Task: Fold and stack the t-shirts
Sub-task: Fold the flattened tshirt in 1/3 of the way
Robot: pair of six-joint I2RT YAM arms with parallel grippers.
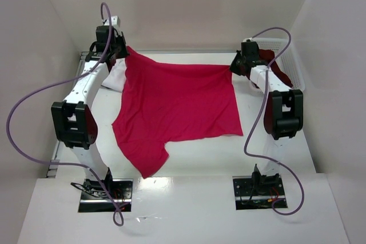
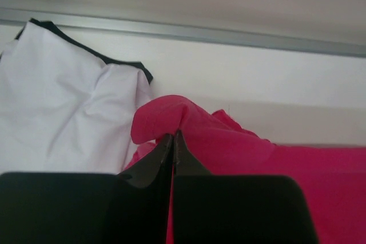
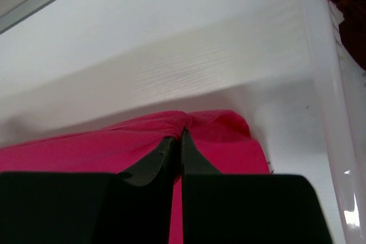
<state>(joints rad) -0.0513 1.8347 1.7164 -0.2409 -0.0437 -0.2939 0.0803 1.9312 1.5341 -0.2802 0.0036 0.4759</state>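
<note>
The crimson-red t-shirt [image 1: 177, 107] is stretched between both grippers over the table, its near part with one sleeve trailing toward the front. My left gripper [image 1: 122, 50] is shut on its far left corner [image 2: 171, 119]. My right gripper [image 1: 236, 64] is shut on its far right corner [image 3: 189, 123]. The white t-shirt with dark trim [image 1: 116, 76] lies at the far left, partly under the red one, and shows in the left wrist view [image 2: 63, 95]. The dark maroon t-shirt [image 1: 279, 67] sits in the basket at the far right.
The white lattice basket [image 1: 296, 71] stands at the far right by the wall; its wall shows in the right wrist view [image 3: 331, 118]. A metal rail [image 2: 229, 32] runs along the table's far edge. Walls close in on three sides.
</note>
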